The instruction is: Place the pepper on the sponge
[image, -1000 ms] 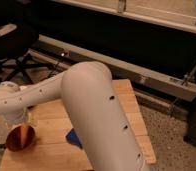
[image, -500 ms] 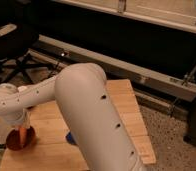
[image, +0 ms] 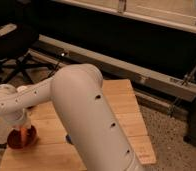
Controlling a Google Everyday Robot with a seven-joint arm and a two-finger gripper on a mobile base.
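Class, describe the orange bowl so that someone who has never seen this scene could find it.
Start at the wooden table. Near its left front corner, just below the gripper, sits the orange bowl. It is the only round, reddish-orange thing on the pale wood.

Orange bowl (image: 20, 141) on wood tbl (image: 122, 107) under tool (image: 24, 129); chair (image: 12, 46) bkgd.

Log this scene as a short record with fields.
claw: low at the left of the wooden table, over the orange bowl
pepper: orange-red, upright under the claw, at the bowl
orange bowl: left front of the table
sponge: dark blue, right of the bowl, mostly hidden by the arm
status: pepper not yet on sponge
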